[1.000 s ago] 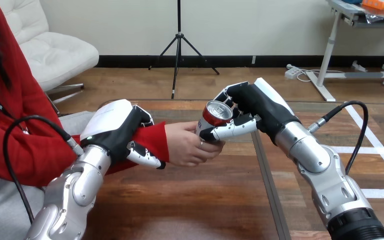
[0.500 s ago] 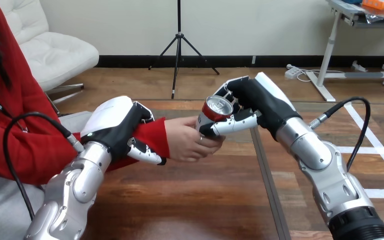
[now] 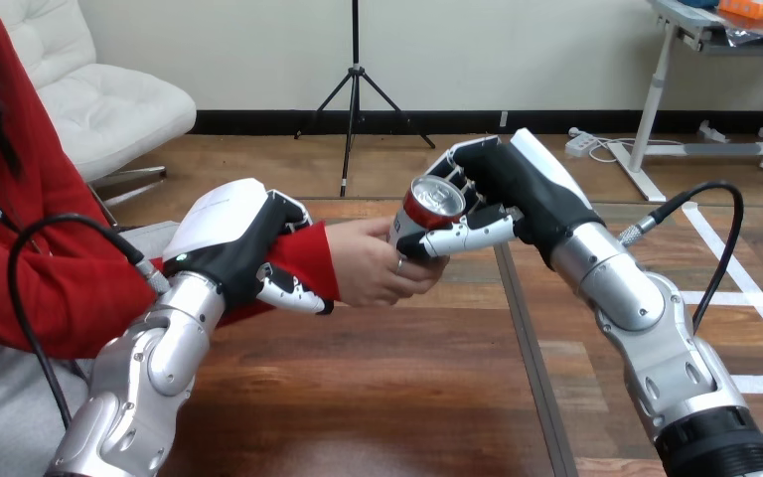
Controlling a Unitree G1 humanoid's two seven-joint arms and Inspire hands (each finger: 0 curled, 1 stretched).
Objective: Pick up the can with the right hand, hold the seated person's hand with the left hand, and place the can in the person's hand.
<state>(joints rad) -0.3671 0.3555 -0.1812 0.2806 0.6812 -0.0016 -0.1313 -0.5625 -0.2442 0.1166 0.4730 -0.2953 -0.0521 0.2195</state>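
Note:
A red can (image 3: 429,207) with a silver top is held upright above the table, slightly tilted. My right hand (image 3: 502,194) is shut on it, thumb across its front and fingers behind. The person's hand (image 3: 378,263) comes in from the left and cups the can's lower part, so both hands are on the can. My left hand (image 3: 243,248) is shut on the person's forearm at the red sleeve, with its thumb curled under the cuff and its fingers over the top.
The wooden table (image 3: 387,397) spreads below both arms, with a dark seam (image 3: 527,348) running front to back just left of my right forearm. The seated person fills the left side.
Both my hands, the can and the person's hand have risen slightly and drifted a little away from me. The grips look the same.

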